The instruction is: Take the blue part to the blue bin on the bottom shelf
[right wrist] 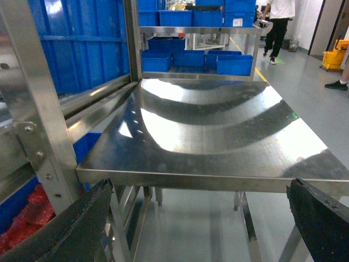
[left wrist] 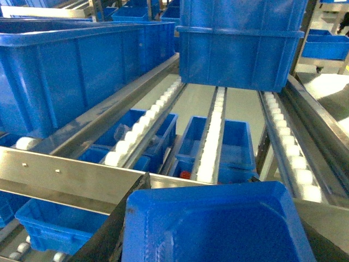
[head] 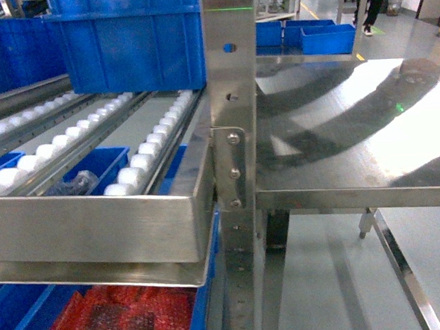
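Two tools are in view, and they differ. Your left tool (left wrist: 223, 218) pinches the blue part (left wrist: 218, 232), which fills the gap between its dark fingers (left wrist: 109, 234), just in front of the front rail of the roller shelf (head: 89, 221). Ahead of it, the blue bin (left wrist: 240, 49) sits farther back on the white rollers (left wrist: 210, 147), well apart from the part. Your right tool (right wrist: 200, 218) is spread wide with nothing between its fingers, and it hangs off the near edge of the steel worktop (right wrist: 218, 125). Below the roller level, a crate with red packets (head: 117, 317) shows in the head view.
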